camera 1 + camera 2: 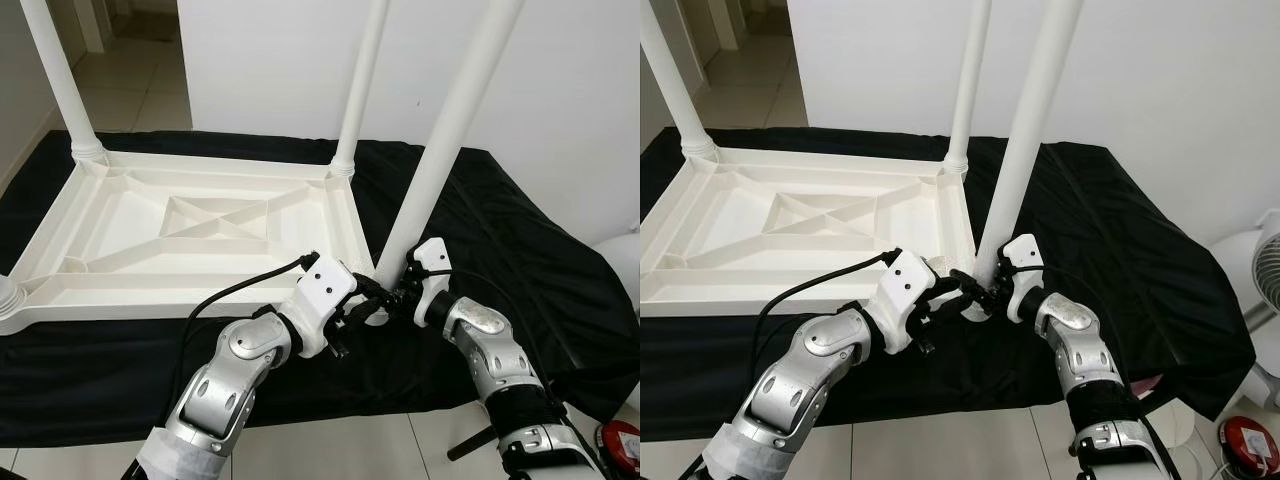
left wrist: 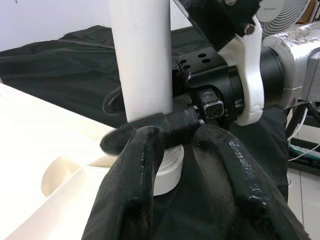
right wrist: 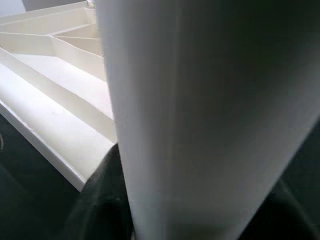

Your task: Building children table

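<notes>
on the black cloth (image 1: pixel 520 250) that covers a raised table, the left eye view shows a white plastic tabletop (image 1: pixel 190 235) lying upside down, its ribbed underside facing up and its long axis running left to right. three white legs are in view: a far-left leg (image 1: pixel 55 75) and a far-right leg (image 1: pixel 362 85) stand upright in their corner sockets, and a third leg (image 1: pixel 450 130) at the near right corner leans, its top tilted toward the right. a fourth socket (image 1: pixel 8 295) pokes in at the near left corner. the left gripper (image 1: pixel 362 305) and the right gripper (image 1: pixel 405 290) meet at the base of the leaning leg, one from each side. a red device (image 1: pixel 622 440) sits on the tiles at the lower right; no writing on it can be read.

across the right eye view the same scene repeats, with a white fan (image 1: pixel 1260 270) past the cloth's right edge.

along the left wrist view, the left gripper's two black fingers (image 2: pixel 135 185) are apart, reaching to the leg's foot collar (image 2: pixel 167 170), which sits just off the tabletop's corner on the cloth. one black finger of the right gripper lies across the leg above that collar.

up close in the right wrist view, the leg is a broad white column with the tabletop's ribs behind; whether the right gripper is clamped on it cannot be told.
</notes>
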Available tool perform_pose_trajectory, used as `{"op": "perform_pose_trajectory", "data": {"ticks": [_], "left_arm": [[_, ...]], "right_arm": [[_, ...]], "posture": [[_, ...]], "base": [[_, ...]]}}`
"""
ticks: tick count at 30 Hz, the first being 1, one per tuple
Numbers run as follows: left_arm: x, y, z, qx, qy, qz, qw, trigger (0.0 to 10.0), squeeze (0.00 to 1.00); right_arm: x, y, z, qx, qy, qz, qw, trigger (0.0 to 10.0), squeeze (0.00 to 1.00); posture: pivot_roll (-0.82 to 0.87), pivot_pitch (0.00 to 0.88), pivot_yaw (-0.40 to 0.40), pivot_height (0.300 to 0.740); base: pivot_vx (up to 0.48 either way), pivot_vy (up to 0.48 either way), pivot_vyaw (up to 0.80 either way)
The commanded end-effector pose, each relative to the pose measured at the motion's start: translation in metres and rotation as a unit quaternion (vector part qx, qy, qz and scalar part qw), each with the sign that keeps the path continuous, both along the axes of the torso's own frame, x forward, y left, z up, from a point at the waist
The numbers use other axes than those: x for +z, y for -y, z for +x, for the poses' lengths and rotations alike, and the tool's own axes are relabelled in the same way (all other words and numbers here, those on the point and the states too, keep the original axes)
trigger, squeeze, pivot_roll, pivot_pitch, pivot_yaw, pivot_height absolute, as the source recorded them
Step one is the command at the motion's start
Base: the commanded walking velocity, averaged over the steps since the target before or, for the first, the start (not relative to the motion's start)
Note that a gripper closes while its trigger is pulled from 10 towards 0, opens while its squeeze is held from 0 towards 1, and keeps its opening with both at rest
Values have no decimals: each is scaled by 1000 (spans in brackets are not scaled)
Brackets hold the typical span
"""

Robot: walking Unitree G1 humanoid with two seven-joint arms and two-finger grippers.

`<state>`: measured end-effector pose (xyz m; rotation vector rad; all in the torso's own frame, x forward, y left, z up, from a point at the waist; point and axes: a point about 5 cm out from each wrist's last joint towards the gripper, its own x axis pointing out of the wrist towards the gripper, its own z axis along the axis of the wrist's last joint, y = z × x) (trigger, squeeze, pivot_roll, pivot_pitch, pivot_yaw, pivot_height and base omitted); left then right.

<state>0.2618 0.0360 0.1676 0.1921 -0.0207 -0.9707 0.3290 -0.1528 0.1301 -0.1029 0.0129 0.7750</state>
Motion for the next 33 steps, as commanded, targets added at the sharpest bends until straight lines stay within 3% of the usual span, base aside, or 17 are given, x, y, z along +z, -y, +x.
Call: {"op": "perform_pose_trajectory", "data": {"ticks": [1,13,14,20,21,24,27,33], "left_arm": [[1,0,3,25,11,1,1000,10000,0],[1,-2,2,28,10,3,1000,10000,0],[1,-2,2,27,10,3,1000,10000,0],[0,-2,2,26,9,4,1000,10000,0],[0,-2,2,26,8,4,1000,10000,0],[-1,-1,1,25,7,5,1000,10000,0],[-1,0,0,23,6,4,1000,10000,0],[-2,2,-1,19,5,4,1000,10000,0]], "right_arm": [[-7,-5,-1,20,-15,-12,1000,0,0],[-17,-1,-8,26,-30,-12,999,0,0],[-18,0,-8,22,-25,-7,999,10000,0],[-19,-2,-9,-27,-19,-5,999,10000,0],[-18,-4,-10,-57,-16,0,998,10000,0],[-18,-9,-11,-149,-18,17,989,10000,0],[-26,-11,-12,-241,-43,38,969,10000,0],[-40,-19,-21,-318,-65,48,945,10000,0]], "posture": [[2,0,-94,740],[-3,0,-89,740],[-5,0,-87,740],[-6,0,-86,740],[-5,0,-89,740],[-7,0,-89,740],[-14,0,-90,740],[-13,0,-93,740]], "base": [[0,0,0],[0,0,0],[0,0,0],[0,0,0],[0,0,0],[0,0,0],[0,0,0],[0,0,0]]}}
